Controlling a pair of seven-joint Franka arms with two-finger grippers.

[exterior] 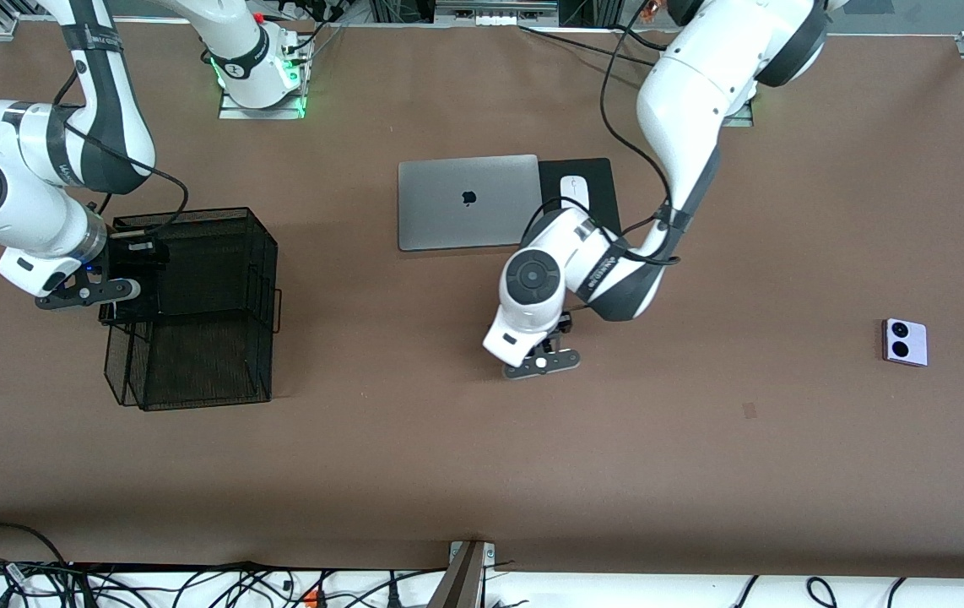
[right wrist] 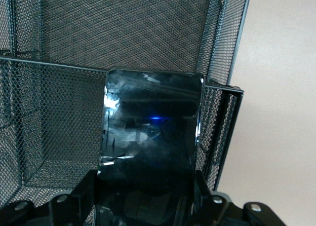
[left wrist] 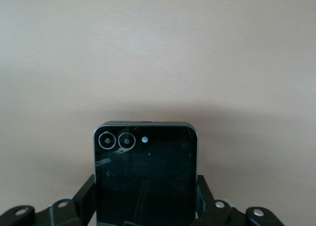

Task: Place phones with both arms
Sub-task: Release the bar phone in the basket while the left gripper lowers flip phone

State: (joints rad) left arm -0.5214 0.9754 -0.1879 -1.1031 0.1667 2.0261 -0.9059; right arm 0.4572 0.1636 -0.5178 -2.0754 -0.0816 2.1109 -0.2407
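My left gripper (exterior: pixel 543 361) is over the middle of the brown table, nearer the camera than the laptop. In the left wrist view it (left wrist: pixel 146 204) is shut on the small dark squarish phone (left wrist: pixel 145 162), which shows two camera rings. My right gripper (exterior: pixel 129 289) is over the black mesh basket (exterior: pixel 195 338) at the right arm's end. In the right wrist view it (right wrist: pixel 146 199) is shut on the long black phone (right wrist: pixel 150 132), whose free end hangs over the basket's compartments (right wrist: pixel 49 112). The lavender-white phone (exterior: pixel 905 342) lies flat on the table at the left arm's end.
A closed grey laptop (exterior: pixel 467 201) lies mid-table, farther from the camera than my left gripper. A white mouse (exterior: pixel 575 192) sits on a black pad (exterior: pixel 604 181) beside it. Loose cables run along the table's near edge.
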